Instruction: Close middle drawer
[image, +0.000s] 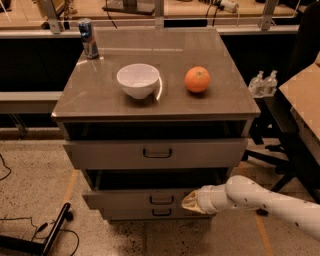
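The grey metal cabinet (75, 107) has its tall top drawer (100, 154) and the middle drawer (122, 199) both pulled out. The middle drawer has a low flat front with a small dark loop handle (161, 200) at its centre. The lowest drawer (130, 214) sits just under it, nearly pushed in. My gripper (189, 202), at the tip of the white arm (265, 202) reaching in from the lower right, is at the middle drawer's front, just right of the handle and seemingly touching it.
On the cabinet top stand a white bowl (138, 80), an orange (197, 79) and a drink can (89, 38). A dark chair (295, 125) and a table with two bottles (263, 82) beside it stand to the right. A black bar (55, 229) and cables lie on the floor at left.
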